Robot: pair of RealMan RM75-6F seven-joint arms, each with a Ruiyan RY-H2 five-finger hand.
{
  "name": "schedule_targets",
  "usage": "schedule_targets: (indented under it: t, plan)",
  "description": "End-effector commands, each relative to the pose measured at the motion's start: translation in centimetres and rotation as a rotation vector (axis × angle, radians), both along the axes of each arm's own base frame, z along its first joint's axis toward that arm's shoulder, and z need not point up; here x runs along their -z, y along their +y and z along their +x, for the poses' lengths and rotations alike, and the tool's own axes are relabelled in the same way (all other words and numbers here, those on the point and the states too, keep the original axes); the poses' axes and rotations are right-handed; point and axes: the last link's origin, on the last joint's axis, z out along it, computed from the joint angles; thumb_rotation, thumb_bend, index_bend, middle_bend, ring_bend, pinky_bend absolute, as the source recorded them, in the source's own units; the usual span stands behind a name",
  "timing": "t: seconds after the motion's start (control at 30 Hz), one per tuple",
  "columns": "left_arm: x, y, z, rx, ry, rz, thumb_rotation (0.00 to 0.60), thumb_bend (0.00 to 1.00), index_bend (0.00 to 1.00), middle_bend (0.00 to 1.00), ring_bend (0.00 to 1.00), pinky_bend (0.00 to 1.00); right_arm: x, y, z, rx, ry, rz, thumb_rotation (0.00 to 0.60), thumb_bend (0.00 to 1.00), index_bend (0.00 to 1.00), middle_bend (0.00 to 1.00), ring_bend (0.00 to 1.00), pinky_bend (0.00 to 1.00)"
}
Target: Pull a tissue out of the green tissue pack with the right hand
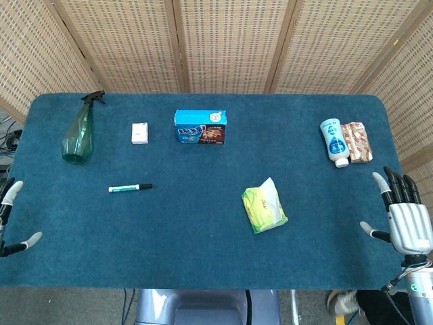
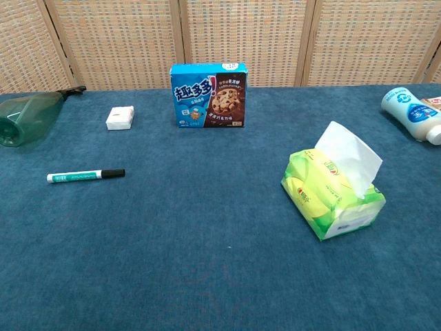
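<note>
Fingers [image 1: 398, 181] of our right hand [image 1: 406, 220] spread wide, holding nothing, well right of the green tissue pack [image 1: 264, 208]. Our left hand [image 1: 9, 217] is partly cut off; it is also open and empty. A cookie box [image 1: 200, 126] stands beyond the pack, a marker [image 1: 130, 187] left.

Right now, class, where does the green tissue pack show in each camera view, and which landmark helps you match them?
Head view: tissue pack right of centre, on the near half of the table.
Chest view: tissue pack at right, a tissue standing up.
Shared landmark: blue cookie box, behind it to the left.
</note>
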Motion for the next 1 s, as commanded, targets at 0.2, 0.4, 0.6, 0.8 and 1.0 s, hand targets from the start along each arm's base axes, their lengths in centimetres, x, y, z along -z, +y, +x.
schedule_targets:
  t: [0.2, 0.4, 0.6, 0.8, 1.0]
  plan:
    - [-0.1, 0.1, -0.2, -0.002, -0.001, 0.0, 0.6, 0.0, 0.0, 0.0, 0.0, 0.0, 0.2, -0.1, 0.0, 0.005, 0.007, 0.009, 0.6, 0.0, 0.0, 0.0, 0.0, 0.0]
    - [0.1, 0.1, -0.2, -0.003, 0.002, -0.004, 0.6, 0.0, 0.0, 0.0, 0.0, 0.0, 0.6, -0.6, 0.4, -0.016, 0.006, 0.033, 0.6, 0.0, 0.0, 0.0, 0.0, 0.0]
    - [0.5, 0.5, -0.2, -0.009, 0.017, -0.018, 0.6, 0.0, 0.0, 0.0, 0.0, 0.0, 2.2, -4.0, 3.0, -0.27, 0.136, 0.157, 0.6, 0.0, 0.01, 0.0, 0.0, 0.0]
    - [0.7, 1.1, -0.4, -0.034, 0.022, -0.017, 0.6, 0.0, 0.0, 0.0, 0.0, 0.0, 4.0, -8.3, 5.5, -0.595, 0.306, 0.241, 0.6, 0.0, 0.13, 0.02, 0.0, 0.0]
    - [0.9, 1.5, -0.6, -0.056, 0.027, -0.02, 0.6, 0.0, 0.0, 0.0, 0.0, 0.0, 6.3, -10.1, 6.8, -0.784, 0.429, 0.307, 0.6, 0.0, 0.17, 0.08, 0.0, 0.01]
